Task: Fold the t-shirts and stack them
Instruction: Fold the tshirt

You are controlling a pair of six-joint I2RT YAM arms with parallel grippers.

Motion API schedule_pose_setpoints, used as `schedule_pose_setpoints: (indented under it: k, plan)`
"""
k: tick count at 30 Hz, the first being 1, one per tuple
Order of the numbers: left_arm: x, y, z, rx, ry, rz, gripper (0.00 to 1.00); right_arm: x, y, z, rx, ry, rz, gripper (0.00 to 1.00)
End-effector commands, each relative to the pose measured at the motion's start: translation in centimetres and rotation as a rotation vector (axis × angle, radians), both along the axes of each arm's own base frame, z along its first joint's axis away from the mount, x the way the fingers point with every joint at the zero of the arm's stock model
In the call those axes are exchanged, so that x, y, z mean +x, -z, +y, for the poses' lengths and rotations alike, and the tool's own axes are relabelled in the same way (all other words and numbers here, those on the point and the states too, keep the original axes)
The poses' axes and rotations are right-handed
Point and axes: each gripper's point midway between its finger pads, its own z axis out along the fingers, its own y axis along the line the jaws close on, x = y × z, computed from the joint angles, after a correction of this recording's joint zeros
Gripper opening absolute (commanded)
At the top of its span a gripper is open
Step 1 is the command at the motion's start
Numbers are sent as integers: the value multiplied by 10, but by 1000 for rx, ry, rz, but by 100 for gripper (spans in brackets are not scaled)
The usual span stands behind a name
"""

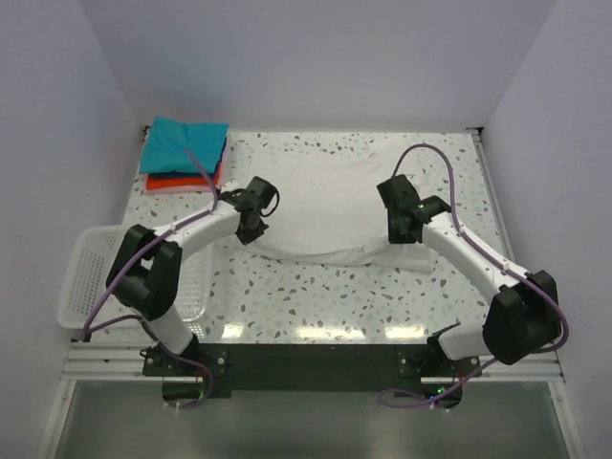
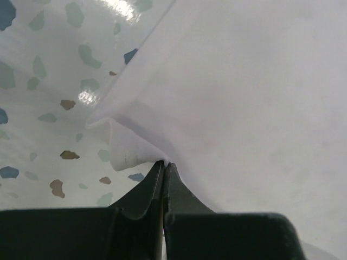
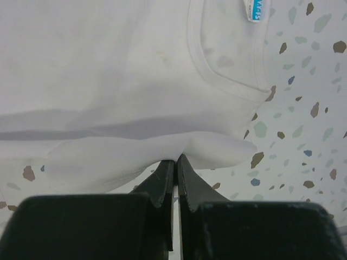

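Note:
A plain white t-shirt (image 1: 330, 206) lies spread across the middle of the speckled table, its near edge folded over. At the shirt's left edge my left gripper (image 1: 251, 229) is shut on the cloth; the left wrist view shows its black tips (image 2: 164, 163) pinching a fold of the white t-shirt (image 2: 244, 97). My right gripper (image 1: 406, 234) is shut on the shirt's right side; its tips (image 3: 176, 158) pinch a fold of white t-shirt (image 3: 108, 65) below the collar (image 3: 217, 81). A folded teal t-shirt (image 1: 184, 145) rests on a red-orange t-shirt (image 1: 182, 181) at the back left.
A white plastic mesh basket (image 1: 88, 277) stands at the left edge beside the left arm. White walls close in the table at the back and sides. A black rail (image 1: 306, 363) with both arm bases runs along the near edge.

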Motion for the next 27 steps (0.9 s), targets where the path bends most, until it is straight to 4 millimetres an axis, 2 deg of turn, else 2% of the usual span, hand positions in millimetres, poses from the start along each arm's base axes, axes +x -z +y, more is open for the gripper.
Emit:
schedule_pose_setpoints:
  k: [1,5,11,21,26,27]
  plan:
    - [22,-11,-6,-2,42,-10,0,26,-15,2,10,-26,-57,0]
    - [41,-14,-12,-2,51,-12,0,39,-18,1,16,-24,-62,0]
    - [64,-19,-9,24,32,-26,0,59,-13,-4,13,-14,-40,0]
    - [90,-6,-3,11,7,-28,0,95,8,-11,10,-2,-13,0]
    - [102,-2,5,12,-28,-33,0,118,12,-11,12,-9,-28,0]
    - [105,-2,5,12,-23,-38,0,120,18,-12,7,-9,-12,0]
